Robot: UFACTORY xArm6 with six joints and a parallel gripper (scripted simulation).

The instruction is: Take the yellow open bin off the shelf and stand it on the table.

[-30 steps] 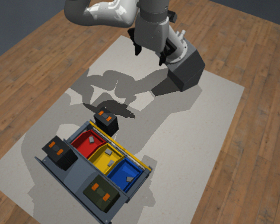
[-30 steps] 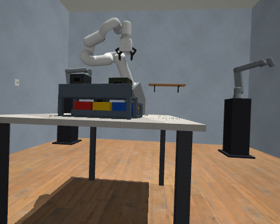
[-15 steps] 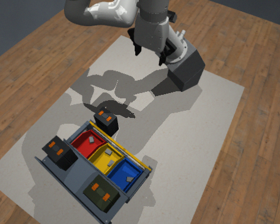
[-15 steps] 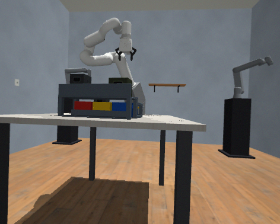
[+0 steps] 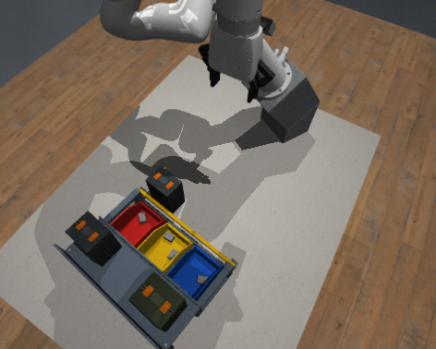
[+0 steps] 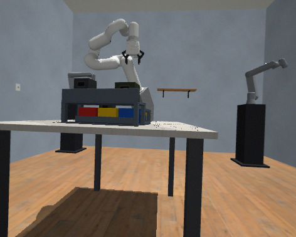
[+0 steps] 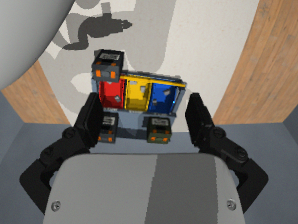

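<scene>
The yellow bin (image 5: pixel 157 247) (image 6: pixel 108 112) (image 7: pixel 134 101) stands on the grey shelf (image 5: pixel 129 275) (image 6: pixel 100 95) between the red bin (image 5: pixel 134 229) (image 6: pixel 88 111) (image 7: pixel 106 101) and the blue bin (image 5: pixel 187 272) (image 6: pixel 125 113) (image 7: pixel 161 104). Two small grey parts show in the yellow bin in the top view. The open fronts face the yellow rail (image 5: pixel 187 226) along the shelf's front. My gripper (image 5: pixel 232 91) (image 6: pixel 133 63) (image 7: pixel 144 103) is open and empty, high above the table and away from the bins. The bins' bases are hidden.
A dark case (image 5: pixel 165 190) (image 7: pixel 108 64) stands on the table top (image 5: pixel 336 185) (image 7: pixel 205 50), before the shelf near the red bin. A black case (image 5: pixel 95 238) (image 6: pixel 84 83) and an olive case (image 5: pixel 158 302) (image 6: pixel 126 84) sit on the shelf's upper deck, behind and above the bins.
</scene>
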